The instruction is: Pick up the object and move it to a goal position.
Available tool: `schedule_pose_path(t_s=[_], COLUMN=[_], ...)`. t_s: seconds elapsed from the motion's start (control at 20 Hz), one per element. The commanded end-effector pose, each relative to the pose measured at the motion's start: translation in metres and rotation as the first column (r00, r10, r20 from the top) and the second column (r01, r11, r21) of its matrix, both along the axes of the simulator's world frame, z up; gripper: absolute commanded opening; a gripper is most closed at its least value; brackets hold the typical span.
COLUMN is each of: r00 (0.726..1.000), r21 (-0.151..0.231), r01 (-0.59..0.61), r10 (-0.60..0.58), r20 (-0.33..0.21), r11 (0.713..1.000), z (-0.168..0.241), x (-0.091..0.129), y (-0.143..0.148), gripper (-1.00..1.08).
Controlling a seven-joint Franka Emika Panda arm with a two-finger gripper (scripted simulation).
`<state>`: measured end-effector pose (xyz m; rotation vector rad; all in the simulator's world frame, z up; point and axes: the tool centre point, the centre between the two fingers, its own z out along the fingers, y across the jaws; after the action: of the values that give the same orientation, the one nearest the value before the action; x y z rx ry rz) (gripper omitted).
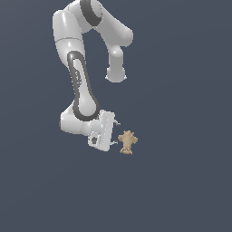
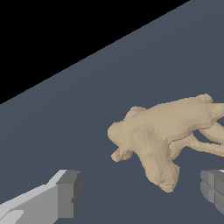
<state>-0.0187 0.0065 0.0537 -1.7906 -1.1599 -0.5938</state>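
Observation:
The object (image 1: 127, 142) is a small tan lumpy figurine with stubby limbs, lying on the dark floor. My white gripper (image 1: 117, 132) is tilted sideways, just to the exterior view's left of it, and is open. In the wrist view the object (image 2: 162, 131) lies just beyond the two grey fingertips (image 2: 68, 192), closer to one of them, and its lowest lobe reaches about level with the tips. The gripper (image 2: 140, 192) holds nothing and I see no contact with the object.
A flat dark blue-grey floor (image 1: 181, 190) lies all around. The arm's white links (image 1: 81, 86) rise above the gripper toward the exterior view's upper left. No goal marker shows.

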Motion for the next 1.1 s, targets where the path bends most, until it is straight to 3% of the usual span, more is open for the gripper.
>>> schedule_pose_path(t_s=[0.0, 0.25, 0.55, 1.05], r00=[0.999, 0.99, 0.976, 0.966], r21=[0.037, 0.096, 0.14, 0.162], r01=[-0.006, -0.017, -0.025, -0.03], r10=[0.004, 0.003, -0.006, -0.013], r20=[0.05, 0.14, 0.218, 0.258], r11=[0.999, 0.995, 0.99, 0.986], z=[-0.0012, -0.0031, -0.0044, -0.0051], x=[0.002, 0.0057, 0.009, 0.0108], y=[-0.0011, -0.0037, -0.0063, -0.008], gripper=[1.08, 1.08, 1.08, 1.08])
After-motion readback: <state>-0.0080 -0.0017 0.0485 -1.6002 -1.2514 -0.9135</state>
